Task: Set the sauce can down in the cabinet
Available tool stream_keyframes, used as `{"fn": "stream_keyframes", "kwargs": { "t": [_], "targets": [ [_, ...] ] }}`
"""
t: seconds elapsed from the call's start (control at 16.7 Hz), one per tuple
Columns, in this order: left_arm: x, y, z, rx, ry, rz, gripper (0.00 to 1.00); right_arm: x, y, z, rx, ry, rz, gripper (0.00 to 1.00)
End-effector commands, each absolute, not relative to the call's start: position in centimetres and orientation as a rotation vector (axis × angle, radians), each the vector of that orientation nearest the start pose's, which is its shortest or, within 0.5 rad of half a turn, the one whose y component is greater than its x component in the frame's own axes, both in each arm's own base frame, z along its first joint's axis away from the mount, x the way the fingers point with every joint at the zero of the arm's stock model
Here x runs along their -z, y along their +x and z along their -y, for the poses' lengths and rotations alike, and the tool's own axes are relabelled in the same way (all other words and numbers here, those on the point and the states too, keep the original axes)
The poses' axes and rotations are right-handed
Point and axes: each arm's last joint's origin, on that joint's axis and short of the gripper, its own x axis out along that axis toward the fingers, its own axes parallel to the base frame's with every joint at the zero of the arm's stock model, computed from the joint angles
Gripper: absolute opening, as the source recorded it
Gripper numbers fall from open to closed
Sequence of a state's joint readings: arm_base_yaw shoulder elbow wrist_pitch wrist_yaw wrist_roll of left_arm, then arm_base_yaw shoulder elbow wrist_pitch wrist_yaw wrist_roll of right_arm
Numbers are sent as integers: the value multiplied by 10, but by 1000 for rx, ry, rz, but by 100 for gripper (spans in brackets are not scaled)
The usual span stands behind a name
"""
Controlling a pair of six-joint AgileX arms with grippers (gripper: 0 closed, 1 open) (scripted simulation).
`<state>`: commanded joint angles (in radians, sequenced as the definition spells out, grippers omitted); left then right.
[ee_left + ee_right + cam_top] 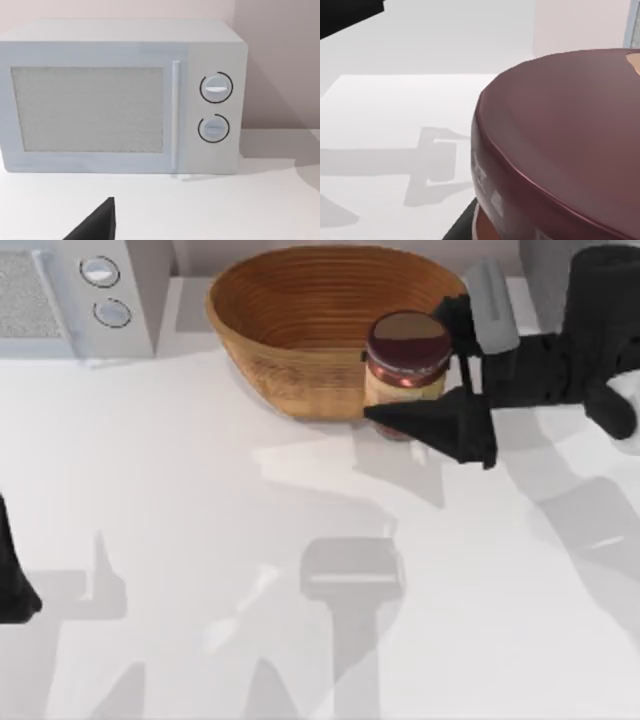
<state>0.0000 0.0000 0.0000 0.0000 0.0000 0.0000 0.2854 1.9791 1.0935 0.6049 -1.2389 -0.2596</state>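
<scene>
The sauce can [408,348], with its dark maroon lid and orange-yellow label, sits between the dark fingers of my right gripper [412,370], which is shut on it. It is held at the front right edge of the woven basket [290,380], overlapping the rim in the top view. The right wrist view looks closely at the can's maroon lid [560,145]. My left arm [12,580] is parked at the table's left edge, and one dark fingertip [97,225] of it shows in the left wrist view. The cabinet is partly in view.
A white microwave [70,290] with two dials stands at the back left, facing the left wrist camera [120,100]. The grey cabinet [545,265] sits at the back right, partly behind my right arm. White tabletop [200,540] spreads in front of the basket.
</scene>
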Motion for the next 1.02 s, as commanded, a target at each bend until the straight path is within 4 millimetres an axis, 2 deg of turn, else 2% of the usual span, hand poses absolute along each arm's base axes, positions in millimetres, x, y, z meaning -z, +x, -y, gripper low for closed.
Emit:
{"fn": "stream_keyframes", "kwargs": {
  "t": [0.18,0.36,0.6,0.72,1.02],
  "targets": [
    [-160,106,1,0,0,0,100,-167,371,-137,-1501,-37,-159,0],
    [-160,106,1,0,0,0,100,-173,347,-119,-1371,-6,-254,0],
    [-160,106,1,0,0,0,100,-209,301,-91,-1153,-29,-256,0],
    [-160,106,1,0,0,0,100,-231,274,-76,-1026,-57,-209,0],
    [-160,106,1,0,0,0,100,-266,216,-49,-780,-115,-49,0]
  ]
}}
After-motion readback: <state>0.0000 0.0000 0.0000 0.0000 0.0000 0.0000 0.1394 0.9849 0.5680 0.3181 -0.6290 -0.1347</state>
